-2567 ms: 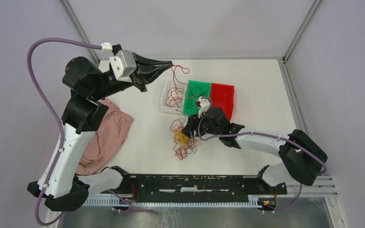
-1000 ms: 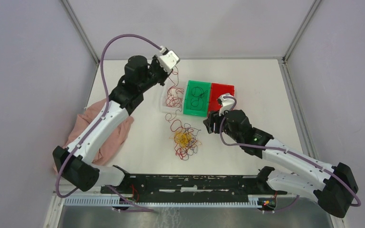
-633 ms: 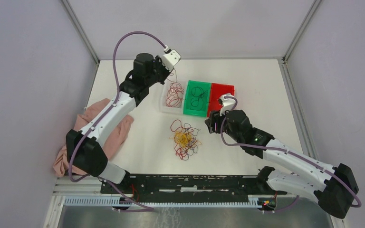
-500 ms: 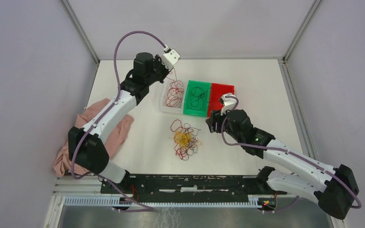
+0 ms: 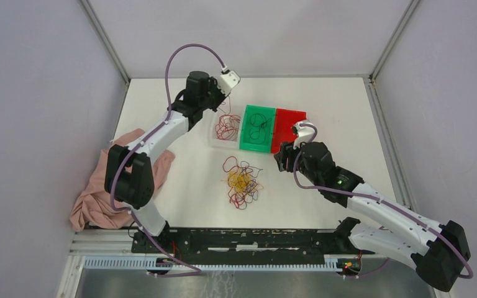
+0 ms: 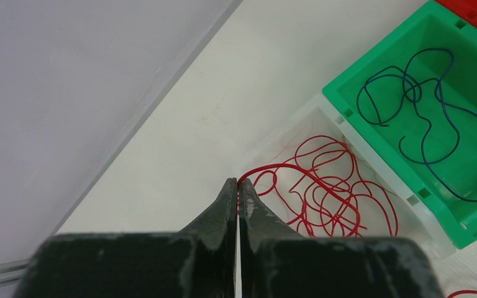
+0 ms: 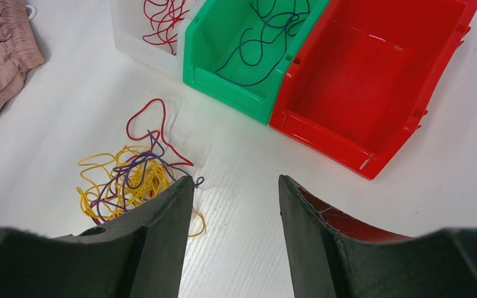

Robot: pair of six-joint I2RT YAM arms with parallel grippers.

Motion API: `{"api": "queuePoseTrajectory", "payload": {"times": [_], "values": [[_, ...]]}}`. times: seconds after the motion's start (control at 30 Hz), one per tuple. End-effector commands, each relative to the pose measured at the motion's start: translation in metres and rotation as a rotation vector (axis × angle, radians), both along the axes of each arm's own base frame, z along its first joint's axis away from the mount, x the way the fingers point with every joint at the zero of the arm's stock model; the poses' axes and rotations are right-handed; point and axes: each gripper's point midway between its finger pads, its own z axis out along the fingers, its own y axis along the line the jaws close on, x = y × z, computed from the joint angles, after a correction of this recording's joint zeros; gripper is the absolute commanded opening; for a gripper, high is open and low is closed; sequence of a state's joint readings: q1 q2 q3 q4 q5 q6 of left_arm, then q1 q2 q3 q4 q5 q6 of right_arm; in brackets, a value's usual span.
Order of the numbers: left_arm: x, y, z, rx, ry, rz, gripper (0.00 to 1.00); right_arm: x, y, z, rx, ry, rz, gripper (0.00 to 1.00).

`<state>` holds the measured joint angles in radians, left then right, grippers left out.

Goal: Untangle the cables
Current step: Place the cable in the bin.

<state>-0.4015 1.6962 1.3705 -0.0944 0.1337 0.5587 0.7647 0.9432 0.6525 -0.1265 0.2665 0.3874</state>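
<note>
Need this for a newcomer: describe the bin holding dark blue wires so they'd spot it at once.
Find the row of three bins on the white table. The green bin is the middle one, flanked by a clear bin of red wires and a red bin.

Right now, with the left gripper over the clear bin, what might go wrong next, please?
The left gripper is shut on a red cable that runs into the coil in the clear bin; lifting away without opening could drag the coil out. The open right gripper hangs beside the tangle, where yellow, red and dark strands interlace, so one grab may catch several.
</note>
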Motion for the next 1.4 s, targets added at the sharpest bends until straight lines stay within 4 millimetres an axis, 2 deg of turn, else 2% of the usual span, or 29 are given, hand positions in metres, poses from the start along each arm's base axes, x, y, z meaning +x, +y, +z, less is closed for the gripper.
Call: {"api": "queuePoseTrajectory", "payload": {"times": [0.0,0.07,0.3,0.5,0.67,0.8,0.83,1.03,1.1,1.13,1.17,1.3,1.37], "values": [[0.021,-0.014,0.032,-0.036,-0.109,-0.031,0.03,0.006,0.003,0.024,0.043,-0.052,-0.001,0.59],[0.022,-0.017,0.025,-0.039,-0.091,-0.037,0.03,0.007,0.003,0.023,0.042,-0.051,-0.002,0.59],[0.017,-0.023,-0.021,-0.005,0.012,-0.051,0.03,0.011,0.006,0.021,0.04,-0.039,0.004,0.58],[0.019,-0.031,-0.048,0.035,0.062,-0.078,0.03,0.014,0.007,0.022,0.041,-0.035,0.003,0.58],[0.015,-0.029,-0.081,0.095,0.123,-0.07,0.04,0.017,0.008,0.022,0.042,-0.029,0.003,0.58],[0.022,-0.025,-0.093,0.131,0.126,-0.045,0.08,0.018,0.009,0.025,0.049,-0.028,0.006,0.58],[0.024,-0.025,-0.093,0.137,0.123,-0.043,0.12,0.018,0.009,0.026,0.051,-0.029,0.007,0.58],[0.027,-0.017,-0.086,0.157,0.155,-0.042,0.54,0.017,0.01,0.028,0.047,-0.031,0.018,0.58],[0.024,-0.014,-0.071,0.121,0.146,-0.035,0.61,0.017,0.01,0.029,0.046,-0.032,0.027,0.59],[0.021,-0.014,-0.057,0.089,0.134,-0.036,0.66,0.016,0.011,0.028,0.045,-0.031,0.03,0.6],[0.017,-0.014,-0.048,0.061,0.134,-0.037,0.74,0.016,0.011,0.028,0.045,-0.029,0.035,0.6],[-0.008,-0.016,-0.021,0.029,0.167,-0.091,0.93,0.015,0.018,0.026,0.051,-0.014,0.063,0.61],[-0.021,-0.016,-0.009,0.021,0.203,-0.114,0.96,0.013,0.023,0.021,0.056,0.008,0.086,0.62]]}}
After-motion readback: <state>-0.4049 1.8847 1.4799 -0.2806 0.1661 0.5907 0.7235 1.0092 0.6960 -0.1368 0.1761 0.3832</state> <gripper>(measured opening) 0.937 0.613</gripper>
